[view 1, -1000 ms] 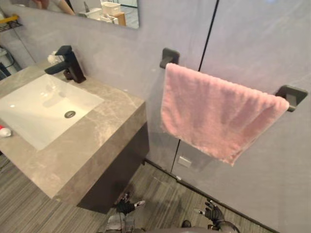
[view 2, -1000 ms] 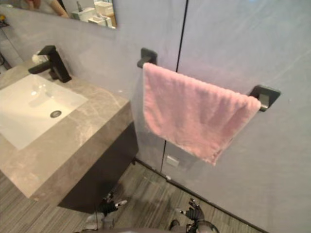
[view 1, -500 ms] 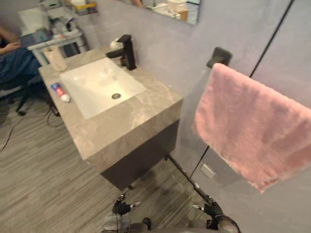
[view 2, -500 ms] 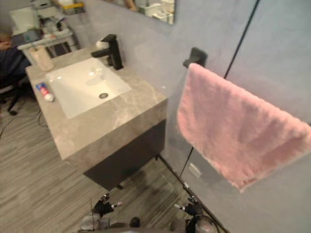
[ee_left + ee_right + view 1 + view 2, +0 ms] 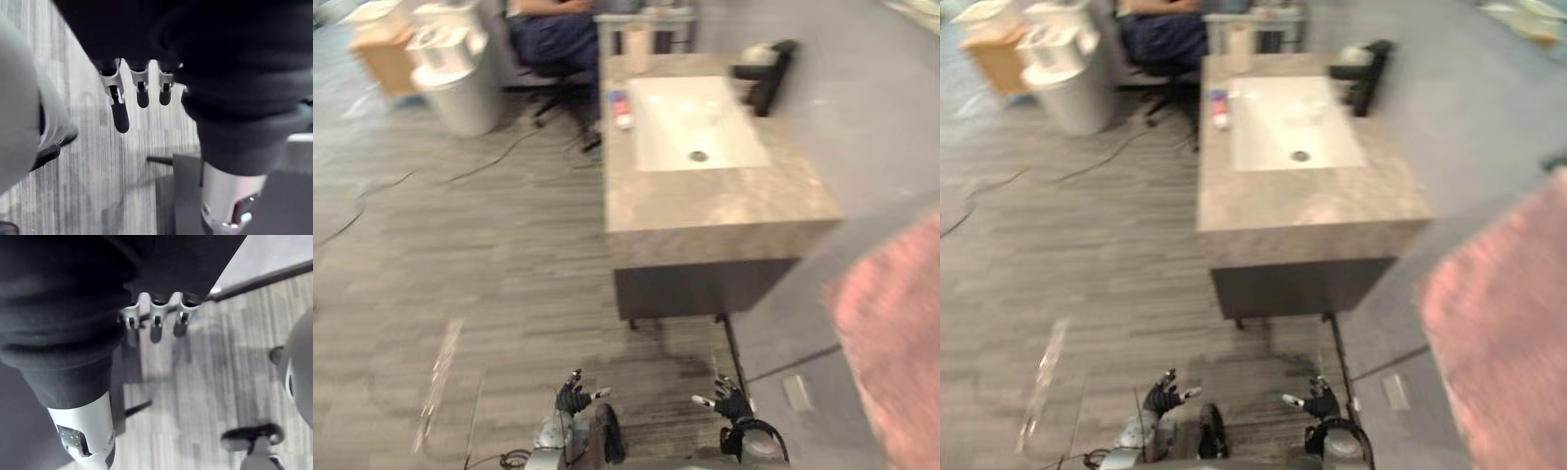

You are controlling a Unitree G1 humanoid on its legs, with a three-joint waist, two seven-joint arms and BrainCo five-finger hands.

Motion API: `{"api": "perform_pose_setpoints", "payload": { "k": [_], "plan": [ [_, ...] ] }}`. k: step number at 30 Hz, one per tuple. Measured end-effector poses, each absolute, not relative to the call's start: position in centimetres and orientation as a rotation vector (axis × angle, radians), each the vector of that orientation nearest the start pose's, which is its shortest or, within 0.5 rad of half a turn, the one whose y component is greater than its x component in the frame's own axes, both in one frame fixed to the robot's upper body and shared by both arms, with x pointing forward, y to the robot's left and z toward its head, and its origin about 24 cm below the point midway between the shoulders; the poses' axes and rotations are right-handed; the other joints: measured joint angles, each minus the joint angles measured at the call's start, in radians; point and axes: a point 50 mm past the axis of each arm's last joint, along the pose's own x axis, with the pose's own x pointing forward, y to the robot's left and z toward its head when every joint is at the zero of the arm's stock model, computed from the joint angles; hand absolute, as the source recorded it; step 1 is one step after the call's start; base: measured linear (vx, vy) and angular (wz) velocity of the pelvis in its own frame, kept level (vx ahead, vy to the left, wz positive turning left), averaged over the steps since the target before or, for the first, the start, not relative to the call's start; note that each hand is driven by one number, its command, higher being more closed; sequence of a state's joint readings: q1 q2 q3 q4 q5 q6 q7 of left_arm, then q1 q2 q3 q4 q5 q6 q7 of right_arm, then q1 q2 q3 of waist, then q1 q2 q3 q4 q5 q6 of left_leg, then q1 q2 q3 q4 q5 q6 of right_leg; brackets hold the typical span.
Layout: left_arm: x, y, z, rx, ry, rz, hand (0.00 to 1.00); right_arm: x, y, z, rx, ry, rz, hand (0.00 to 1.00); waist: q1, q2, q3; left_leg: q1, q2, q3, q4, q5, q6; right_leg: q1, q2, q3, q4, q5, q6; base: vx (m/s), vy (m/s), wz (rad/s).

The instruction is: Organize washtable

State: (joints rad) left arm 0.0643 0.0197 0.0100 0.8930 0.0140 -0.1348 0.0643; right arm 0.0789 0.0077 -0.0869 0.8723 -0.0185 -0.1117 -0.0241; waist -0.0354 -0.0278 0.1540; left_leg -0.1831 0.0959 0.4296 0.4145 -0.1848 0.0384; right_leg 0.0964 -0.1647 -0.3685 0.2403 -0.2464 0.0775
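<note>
Two free hands: the left robot hand [image 5: 576, 399] and the right robot hand [image 5: 729, 403] hang low over the floor [image 5: 460, 255].
Both have loose, spread fingers and hold nothing. The grey surface [image 5: 705, 206] with the white sink [image 5: 690, 122] is well apart from them, up ahead. A small tube [image 5: 620, 108] lies just beside the sink, what looks like a cup [image 5: 634, 44] stands at the far end, and a black tap [image 5: 766, 73] sits by the wall. The tidying looks not yet begun. Next, the robot keeps turning left, toward the open floor.
</note>
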Motion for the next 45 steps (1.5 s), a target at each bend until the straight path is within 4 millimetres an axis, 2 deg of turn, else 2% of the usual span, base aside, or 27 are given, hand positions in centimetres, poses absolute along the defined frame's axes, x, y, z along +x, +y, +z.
{"api": "perform_pose_setpoints", "payload": {
  "k": [1, 2, 6, 7, 8, 12, 13, 15, 18, 19, 21, 22, 26, 28, 32, 34, 35, 36, 37, 38, 39, 40, 41, 42, 43, 44, 45],
  "plan": [
    [14.2, 16.4, -14.0, 0.057, 0.839, 0.079, 0.00, 14.1, -16.9, -14.0, 0.023, 0.852, -0.137, 0.00, 0.002, 0.001, 0.019, 0.033, -0.036, -0.024, -0.074, 0.017, 0.027, 0.017, 0.003, -0.011, -0.012, 0.007, 0.008, -0.02, 0.094, 0.66],
    [13.9, 17.0, -14.1, 0.075, 0.851, 0.084, 0.00, 13.9, -16.7, -14.2, 0.028, 0.866, -0.128, 0.00, 0.006, 0.001, 0.020, 0.061, -0.062, -0.036, -0.131, 0.049, 0.037, 0.021, -0.002, -0.005, -0.019, 0.024, -0.007, -0.02, 0.092, 0.50],
    [12.8, 17.9, -14.6, 0.107, 0.894, 0.087, 0.00, 14.2, -16.8, -14.2, 0.009, 0.863, -0.114, 0.00, 0.005, 0.009, 0.023, 0.096, -0.103, -0.085, -0.214, 0.081, 0.043, -0.032, -0.040, 0.026, 0.147, 0.030, -0.008, -0.11, 0.074, 0.35],
    [12.6, 18.0, -14.6, 0.125, 0.900, 0.077, 0.00, 14.3, -16.9, -14.1, -0.006, 0.857, -0.108, 0.00, -0.005, 0.008, 0.023, 0.109, -0.127, -0.134, -0.276, 0.122, 0.042, -0.092, -0.044, 0.087, 0.246, 0.016, -0.005, -0.12, 0.072, 0.85],
    [12.5, 18.0, -14.7, 0.142, 0.902, 0.061, 0.00, 14.2, -17.0, -14.1, -0.013, 0.859, -0.108, 0.00, -0.009, 0.008, 0.023, 0.113, -0.141, -0.173, -0.305, 0.139, 0.027, -0.106, -0.023, 0.167, 0.256, 0.006, -0.008, -0.12, 0.043, 1.15],
    [12.4, 18.3, -14.7, 0.165, 0.907, 0.051, 0.00, 12.9, -17.4, -14.5, -0.025, 0.895, -0.115, 0.00, -0.007, -0.005, 0.016, 0.133, -0.192, -0.295, -0.390, 0.181, -0.004, -0.114, 0.045, 0.388, 0.217, -0.019, 0.003, -0.04, -0.044, 1.18],
    [12.3, 18.4, -14.7, 0.167, 0.909, 0.054, 0.00, 12.7, -17.3, -14.6, -0.025, 0.902, -0.114, 0.00, -0.005, -0.024, 0.005, 0.137, -0.203, -0.300, -0.403, 0.185, -0.008, -0.112, 0.046, 0.410, 0.193, -0.016, -0.001, -0.01, -0.106, 1.23],
    [11.9, 18.6, -14.8, 0.162, 0.920, 0.063, 0.00, 12.7, -17.0, -14.7, -0.034, 0.906, -0.091, 0.00, -0.005, -0.030, -0.007, 0.154, -0.227, -0.321, -0.466, 0.258, -0.012, -0.078, 0.032, 0.404, 0.118, -0.044, -0.007, -0.01, -0.138, 0.99],
    [11.5, 18.5, -15.0, 0.128, 0.932, 0.097, 0.00, 13.3, -16.7, -14.6, -0.076, 0.901, -0.049, 0.00, -0.002, -0.007, -0.010, 0.157, -0.217, -0.367, -0.516, 0.289, -0.020, -0.056, 0.043, 0.344, 0.074, -0.044, -0.009, -0.04, -0.139, 0.66],
    [11.5, 18.5, -15.0, 0.124, 0.931, 0.102, 0.00, 13.2, -16.7, -14.6, -0.077, 0.904, -0.048, 0.00, 0.000, -0.011, -0.009, 0.157, -0.216, -0.369, -0.516, 0.289, -0.019, -0.049, 0.043, 0.330, 0.070, -0.044, -0.008, -0.04, -0.143, 0.68],
    [11.4, 18.7, -15.0, 0.112, 0.932, 0.122, 0.00, 13.0, -16.7, -14.7, -0.079, 0.909, -0.051, 0.00, -0.006, -0.019, -0.004, 0.137, -0.206, -0.327, -0.499, 0.283, -0.012, -0.020, 0.037, 0.255, 0.051, -0.032, -0.002, -0.01, -0.092, 0.93],
    [11.5, 18.7, -14.9, 0.108, 0.928, 0.127, 0.00, 13.0, -16.6, -14.7, -0.085, 0.908, -0.047, 0.00, -0.005, -0.020, -0.003, 0.113, -0.192, -0.258, -0.458, 0.261, 0.019, -0.007, 0.031, 0.210, 0.035, -0.020, -0.001, 0.00, -0.029, 0.97],
    [11.8, 18.9, -14.7, 0.091, 0.913, 0.147, 0.00, 13.1, -16.2, -14.7, -0.108, 0.909, -0.017, 0.00, 0.007, -0.015, 0.004, 0.094, -0.145, -0.076, -0.388, 0.240, 0.049, 0.042, 0.022, 0.150, 0.013, -0.023, 0.006, 0.04, 0.022, 0.65],
    [11.8, 19.0, -14.7, 0.073, 0.913, 0.169, 0.00, 13.8, -15.5, -14.5, -0.129, 0.891, 0.025, 0.00, 0.021, -0.012, 0.008, 0.088, -0.154, -0.069, -0.389, 0.240, 0.049, 0.046, 0.024, 0.172, -0.013, -0.037, 0.008, 0.05, 0.046, 0.08],
    [11.8, 19.0, -14.8, 0.073, 0.924, 0.165, 0.00, 14.1, -14.9, -14.5, -0.157, 0.888, 0.066, 0.00, 0.017, -0.016, 0.008, 0.107, -0.197, -0.071, -0.478, 0.240, 0.049, 0.047, 0.038, 0.239, -0.071, -0.040, -0.001, 0.03, 0.078, 0.14],
    [11.9, 19.2, -14.8, 0.069, 0.928, 0.163, 0.00, 14.2, -14.7, -14.5, -0.153, 0.889, 0.067, 0.00, 0.016, -0.025, 0.014, 0.115, -0.223, -0.068, -0.497, 0.238, 0.049, 0.044, 0.026, 0.256, -0.064, -0.050, -0.014, 0.07, 0.108, 0.28],
    [11.9, 19.6, -14.8, 0.073, 0.925, 0.165, 0.00, 14.0, -14.3, -14.6, -0.140, 0.894, 0.071, 0.00, 0.011, -0.058, 0.021, 0.119, -0.249, -0.051, -0.486, 0.208, 0.071, 0.042, -0.006, 0.269, -0.045, -0.086, -0.033, 0.16, 0.131, 0.25],
    [12.1, 20.2, -14.5, 0.063, 0.909, 0.190, 0.00, 14.0, -14.1, -14.5, -0.134, 0.892, 0.072, 0.00, 0.008, -0.066, 0.027, 0.089, -0.225, -0.012, -0.321, 0.140, 0.136, 0.022, -0.039, 0.261, 0.051, -0.131, -0.027, 0.20, 0.099, 0.13],
    [12.3, 20.4, -14.4, 0.053, 0.899, 0.207, 0.00, 14.2, -14.4, -14.4, -0.141, 0.885, 0.072, 0.00, 0.010, -0.070, 0.036, 0.093, -0.233, -0.012, -0.296, 0.112, 0.165, -0.001, -0.045, 0.274, 0.142, -0.126, -0.025, 0.28, 0.127, 0.02],
    [12.3, 20.2, -14.5, 0.051, 0.911, 0.203, 0.00, 14.7, -14.6, -14.2, -0.147, 0.864, 0.069, 0.00, 0.003, -0.059, 0.038, 0.111, -0.238, -0.022, -0.297, 0.099, 0.157, -0.077, -0.036, 0.318, 0.304, -0.125, -0.024, 0.22, 0.148, 0.06],
    [12.2, 19.5, -14.8, 0.036, 0.924, 0.192, 0.00, 15.2, -14.9, -13.8, -0.153, 0.838, 0.059, 0.00, -0.011, -0.032, 0.046, 0.132, -0.231, -0.044, -0.321, 0.096, 0.151, -0.138, 0.000, 0.326, 0.405, -0.127, -0.028, 0.19, 0.196, 0.19],
    [12.4, 19.1, -14.8, 0.027, 0.925, 0.187, 0.00, 15.2, -15.4, -13.8, -0.156, 0.835, 0.047, 0.00, -0.012, -0.014, 0.053, 0.148, -0.225, -0.051, -0.340, 0.086, 0.136, -0.168, 0.028, 0.326, 0.435, -0.127, -0.029, 0.17, 0.187, 0.24],
    [12.6, 19.4, -14.7, 0.023, 0.923, 0.201, 0.00, 15.2, -15.3, -13.7, -0.130, 0.830, 0.028, 0.00, -0.014, -0.040, 0.059, 0.158, -0.201, -0.007, -0.292, 0.004, 0.048, -0.221, 0.045, 0.327, 0.435, -0.128, -0.029, 0.25, 0.087, 0.24],
    [13.4, 20.6, -14.2, 0.033, 0.889, 0.226, 0.00, 14.8, -14.4, -13.8, -0.090, 0.833, 0.017, 0.00, -0.002, -0.084, 0.065, 0.070, -0.122, -0.014, 0.083, -0.090, 0.214, -0.280, -0.026, 0.307, 0.448, -0.132, -0.005, 0.27, 0.050, 0.06],
    [13.4, 21.1, -14.0, 0.042, 0.882, 0.242, 0.00, 14.6, -14.7, -13.7, -0.082, 0.828, 0.003, 0.00, 0.007, -0.065, 0.061, 0.062, -0.030, -0.053, 0.174, -0.148, 0.189, -0.306, -0.009, 0.298, 0.447, -0.132, 0.037, 0.24, 0.060, -0.28],
    [13.0, 21.2, -14.3, 0.047, 0.909, 0.244, 0.00, 15.2, -15.5, -13.5, -0.081, 0.809, -0.028, 0.00, 0.025, -0.048, 0.072, 0.109, -0.017, -0.153, 0.143, -0.239, 0.005, -0.336, 0.020, 0.329, 0.414, -0.131, 0.045, 0.18, 0.072, -0.25],
    [12.8, 21.0, -14.5, 0.046, 0.922, 0.231, 0.00, 14.3, -15.5, -13.9, -0.057, 0.840, -0.040, 0.00, 0.019, -0.074, 0.071, 0.172, -0.053, -0.152, 0.037, -0.198, 0.016, -0.348, 0.020, 0.324, 0.380, -0.122, 0.008, 0.20, 0.078, 0.17]
  ]
}}
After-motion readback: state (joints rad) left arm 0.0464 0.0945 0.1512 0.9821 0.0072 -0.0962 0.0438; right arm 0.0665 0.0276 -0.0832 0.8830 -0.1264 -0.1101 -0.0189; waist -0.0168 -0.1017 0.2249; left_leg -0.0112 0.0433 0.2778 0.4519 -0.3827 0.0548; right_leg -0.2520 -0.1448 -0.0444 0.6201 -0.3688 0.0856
